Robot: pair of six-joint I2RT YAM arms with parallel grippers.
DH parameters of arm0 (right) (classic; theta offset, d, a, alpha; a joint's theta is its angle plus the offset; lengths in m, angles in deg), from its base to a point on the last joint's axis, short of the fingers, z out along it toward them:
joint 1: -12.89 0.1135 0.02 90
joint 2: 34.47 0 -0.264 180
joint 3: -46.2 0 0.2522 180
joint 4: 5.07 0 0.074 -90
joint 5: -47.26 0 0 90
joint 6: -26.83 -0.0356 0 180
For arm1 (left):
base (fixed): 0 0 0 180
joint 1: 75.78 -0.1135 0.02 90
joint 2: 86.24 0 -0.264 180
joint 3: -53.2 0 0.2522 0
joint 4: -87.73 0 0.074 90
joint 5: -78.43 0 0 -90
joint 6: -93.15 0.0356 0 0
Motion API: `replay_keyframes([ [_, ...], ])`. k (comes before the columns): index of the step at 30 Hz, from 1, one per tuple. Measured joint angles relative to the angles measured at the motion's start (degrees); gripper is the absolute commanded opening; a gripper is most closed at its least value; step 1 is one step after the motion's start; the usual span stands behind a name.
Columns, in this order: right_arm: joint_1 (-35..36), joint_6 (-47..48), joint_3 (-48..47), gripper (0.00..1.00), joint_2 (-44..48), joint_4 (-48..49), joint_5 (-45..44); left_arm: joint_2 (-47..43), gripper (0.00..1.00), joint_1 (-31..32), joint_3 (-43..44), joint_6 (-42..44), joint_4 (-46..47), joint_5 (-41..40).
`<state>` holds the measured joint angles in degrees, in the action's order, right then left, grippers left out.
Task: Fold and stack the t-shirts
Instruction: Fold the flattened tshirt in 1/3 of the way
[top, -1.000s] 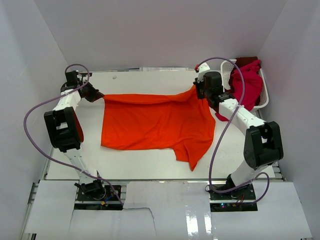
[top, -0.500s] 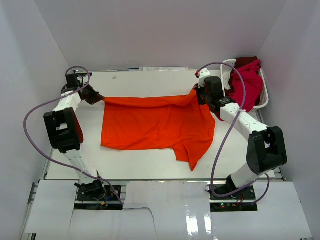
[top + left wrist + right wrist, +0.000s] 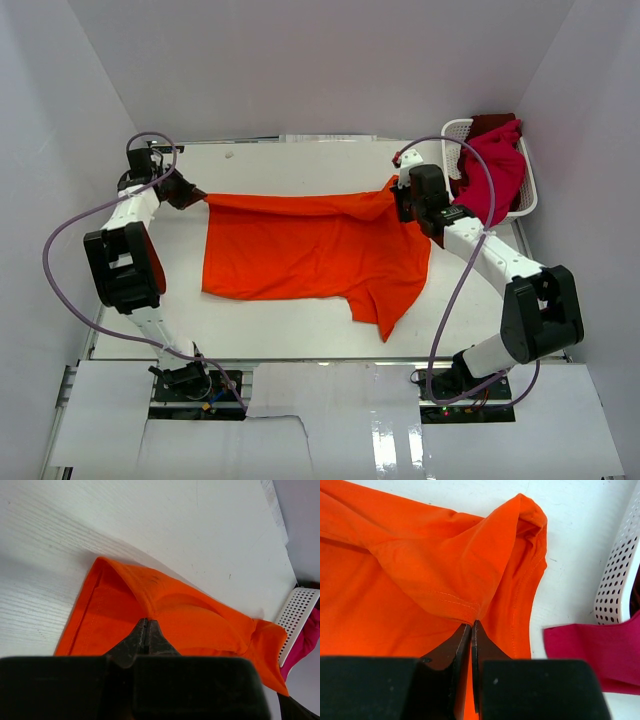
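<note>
The orange t-shirt lies spread on the table left of the basket, its far corners pinched tight by the left gripper and right gripper, while a crimson t-shirt spills from that basket.

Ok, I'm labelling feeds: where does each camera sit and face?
Top external: above, behind the bases, facing down at the table; left arm, right arm show.
Left wrist: on the left arm, along the left gripper, shut on the orange t-shirt.
Right wrist: same, along the shut right gripper.
Shared: both wrist views catch the white basket.
</note>
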<state>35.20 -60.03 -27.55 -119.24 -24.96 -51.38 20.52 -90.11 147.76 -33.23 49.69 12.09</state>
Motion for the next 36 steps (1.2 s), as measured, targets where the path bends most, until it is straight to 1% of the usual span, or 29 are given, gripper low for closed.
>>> replay_keyframes([
  [13, 1.1, -2.1, 5.2, 0.08, 0.2, -1.5, -0.2, -1.6, 0.0, -0.1, -6.6, 0.6, 1.1, 0.1],
  [21, 1.8, -4.5, 5.6, 0.08, 0.3, -4.2, -1.2, -1.8, 0.0, -0.2, -10.9, 1.4, 2.1, -0.4],
  [36, 4.0, -7.5, 6.5, 0.08, -1.3, -10.5, -1.6, -2.4, 0.0, -0.2, -13.5, 2.9, 2.2, -1.0],
])
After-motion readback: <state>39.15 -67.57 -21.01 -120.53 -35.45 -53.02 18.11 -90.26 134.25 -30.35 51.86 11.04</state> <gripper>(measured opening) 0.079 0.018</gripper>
